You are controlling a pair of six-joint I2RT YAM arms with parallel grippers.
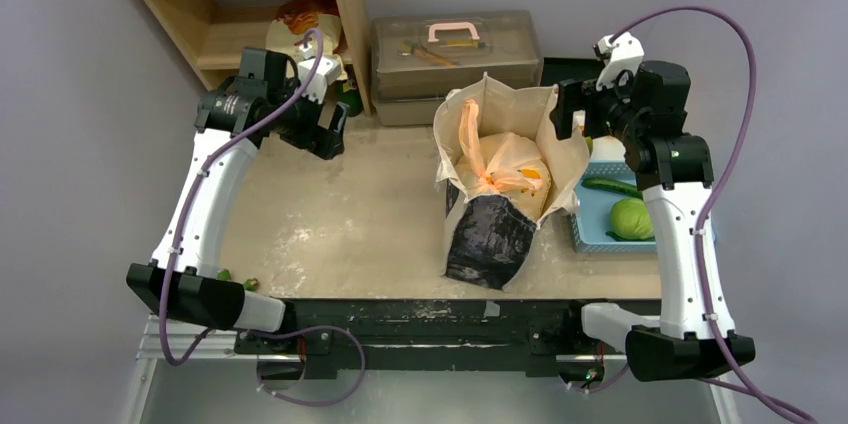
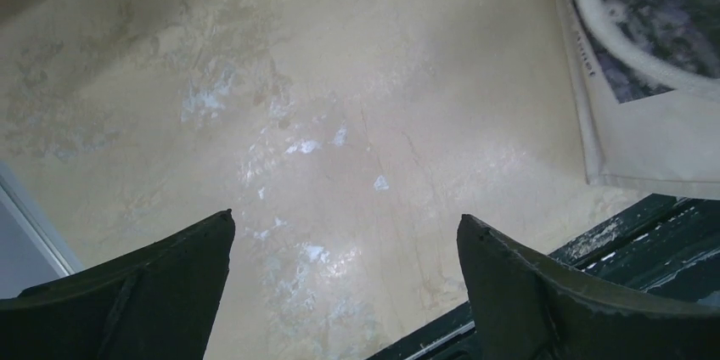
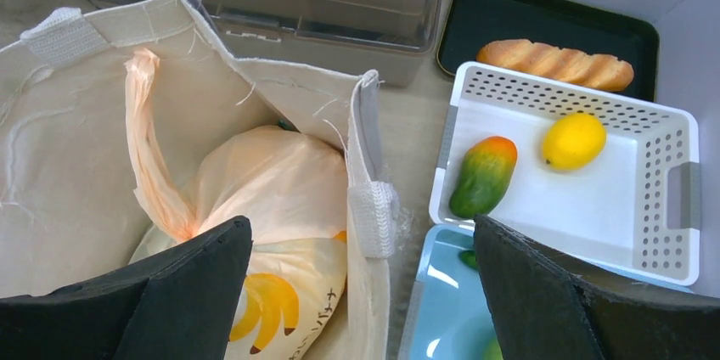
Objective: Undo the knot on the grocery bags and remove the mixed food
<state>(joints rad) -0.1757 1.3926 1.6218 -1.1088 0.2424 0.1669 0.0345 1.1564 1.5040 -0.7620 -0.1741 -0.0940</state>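
Observation:
A pale-orange plastic grocery bag (image 1: 510, 169) sits inside an open canvas tote (image 1: 500, 234) at the table's centre. Its knot (image 1: 490, 182) is tied, and one handle loop (image 1: 467, 134) stands up from it. The mixed food is hidden in the bag; a yellow banana print shows on the inner bag. My right gripper (image 1: 563, 109) hovers open over the tote's right rim. In the right wrist view the right gripper (image 3: 362, 222) frames the banana-printed bag (image 3: 272, 199) and the tote's rim. My left gripper (image 1: 330, 134) hangs open at the back left; the left gripper (image 2: 346, 217) holds nothing above the bare table.
A white basket (image 3: 662, 207) holds a mango (image 3: 482, 175) and a lemon (image 3: 574, 140). A bread loaf (image 3: 556, 64) lies on a black tray. A blue tray (image 1: 592, 214) carries a cabbage (image 1: 630, 217) and a cucumber (image 1: 612, 186). A clear toolbox (image 1: 455, 49) and a wooden shelf (image 1: 250, 4) stand behind.

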